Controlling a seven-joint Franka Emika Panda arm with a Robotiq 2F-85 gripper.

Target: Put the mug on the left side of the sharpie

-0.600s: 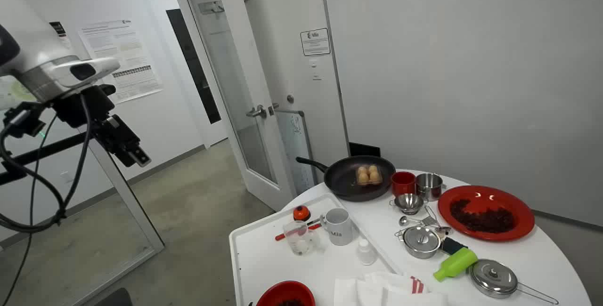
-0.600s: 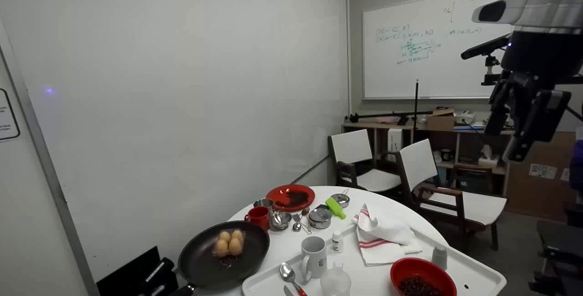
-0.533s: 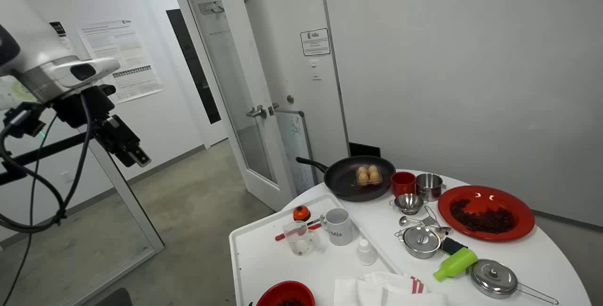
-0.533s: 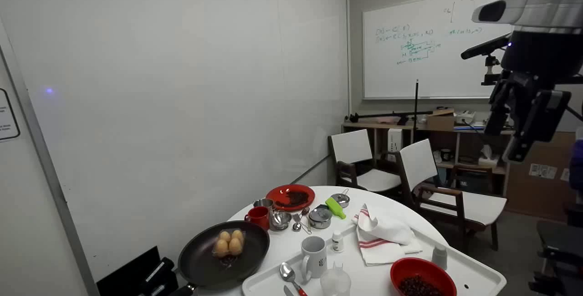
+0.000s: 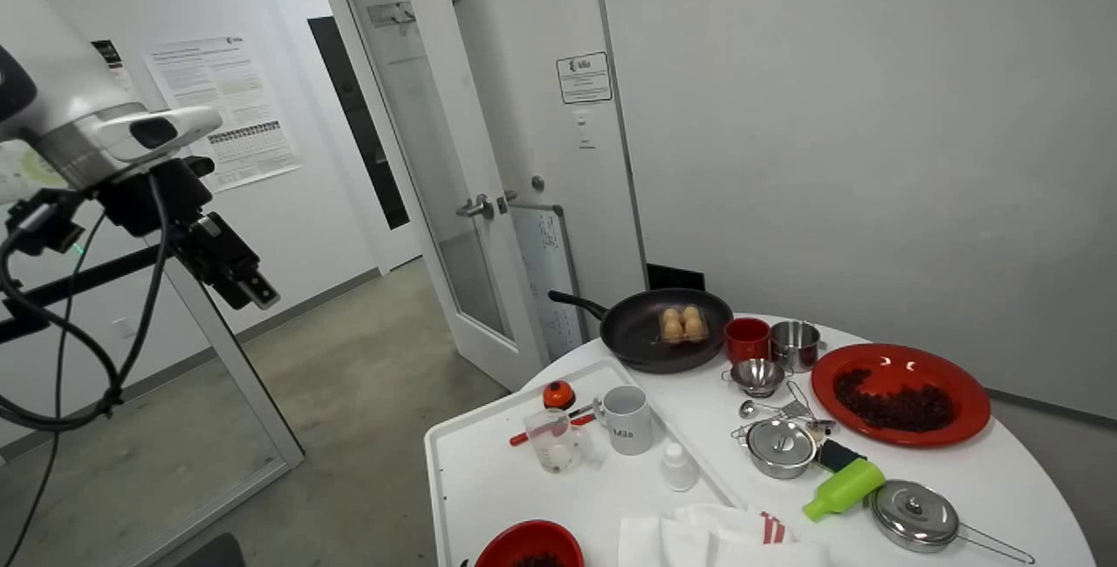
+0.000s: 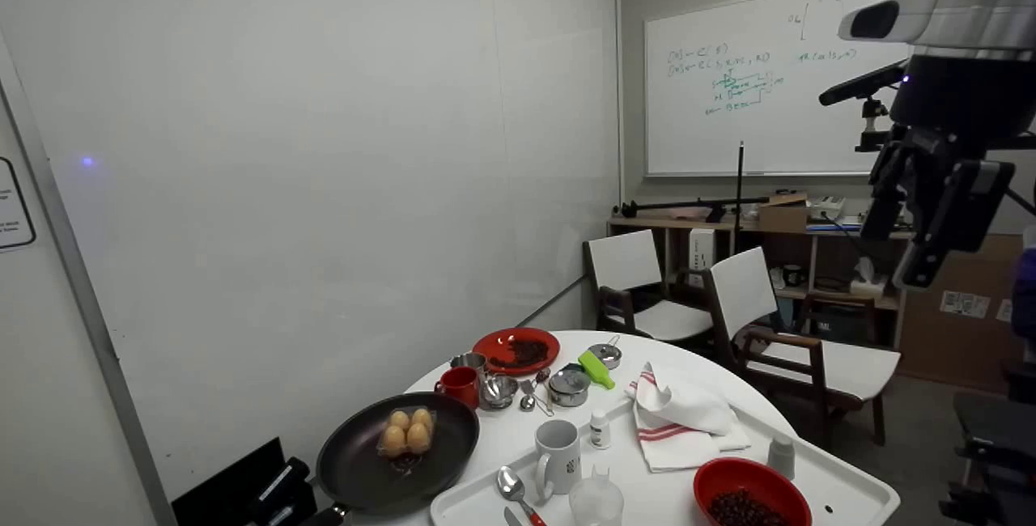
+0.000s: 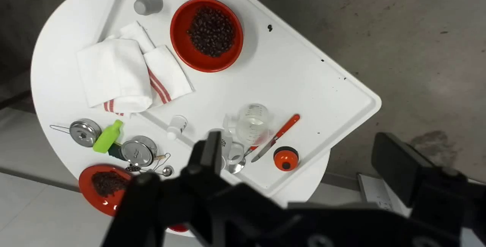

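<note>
The lettered grey mug point(image 5: 630, 423) stands upright on the tray point(image 5: 478, 490).

My gripper point(image 7: 298, 152) stands with its dark fingers point(image 7: 393, 163) wide apart, one partly covering the grey mug point(image 7: 226, 144). Just beside it I see a clear measuring cup point(image 7: 253, 127) and, higher in view, a red bowl point(image 7: 184, 38) of dark beans point(image 7: 211, 32) on the white tray point(image 7: 303, 83).

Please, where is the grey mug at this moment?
In an exterior view, the grey mug stands on the tray, between the spoon at left and the small white bottle at right.
</note>
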